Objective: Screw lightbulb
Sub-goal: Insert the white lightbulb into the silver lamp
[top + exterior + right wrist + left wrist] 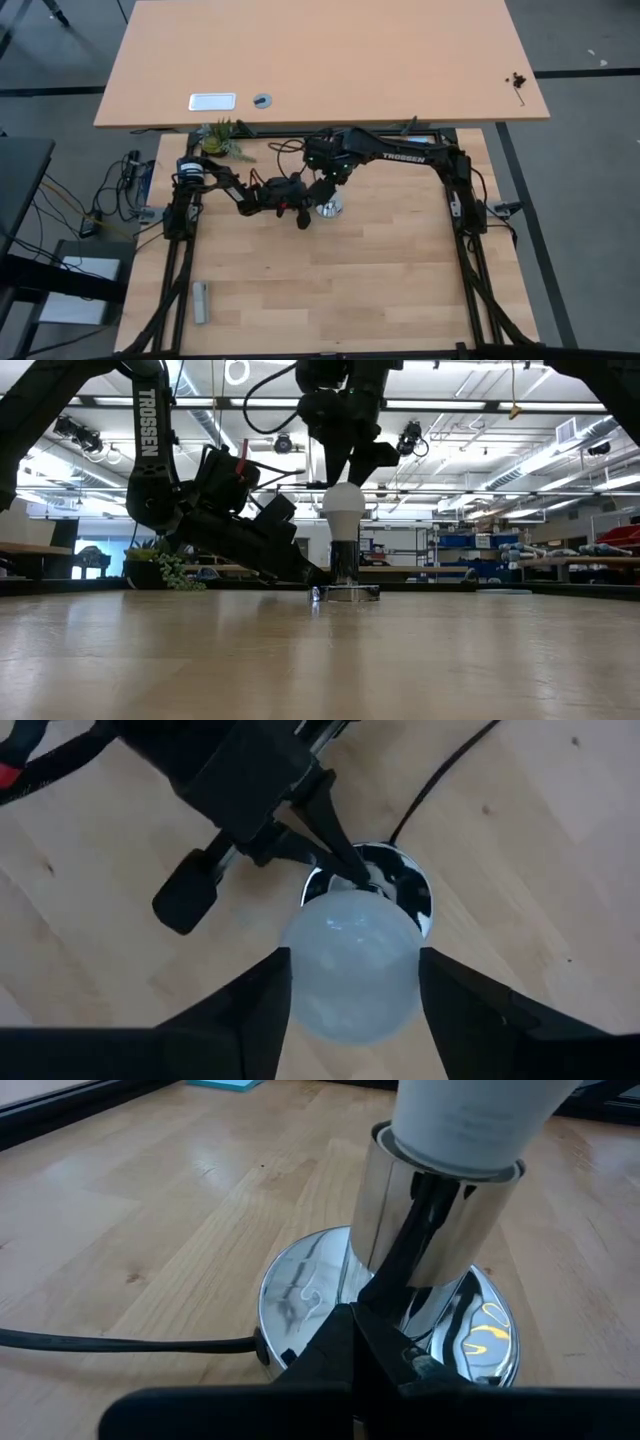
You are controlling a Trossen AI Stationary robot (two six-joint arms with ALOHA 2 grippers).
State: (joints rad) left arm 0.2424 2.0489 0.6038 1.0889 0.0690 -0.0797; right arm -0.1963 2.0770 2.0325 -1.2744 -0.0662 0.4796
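Wooden counter (pixel 380 270) under us, open workshop behind it in the low view.

We have the lightbulb (pixel 343 508) upright, base down in the silver socket (pixel 344 565), which stands on its round mirrored foot near the counter's middle. Long axis vertical, in line with the socket.

Right pincer (pixel 352 982) is straight above the bulb, pointing down, fingers (pixel 250 1010) part open just above the glass dome, not clamped on the bulb. Bulb sits directly below the fingertips; no offset we can see.

Left pincer (pixel 352 1350) comes in low from the side and sits at the socket's foot. Its fingers look pressed together at the tips over the foot, against the socket's stem, apparently bracing it.

Black cord (pixel 120 1343) exits the foot along the counter, clear of both pincers.

Socket holds the bulb's base; how deep the thread sits is hidden by the sleeve.

Our judgement: next move is a grip on the bulb, then rotation about the vertical axis by the right wrist. Right arm is the one above the bulb. Risk: foot spinning with the bulb if the left brace slips.
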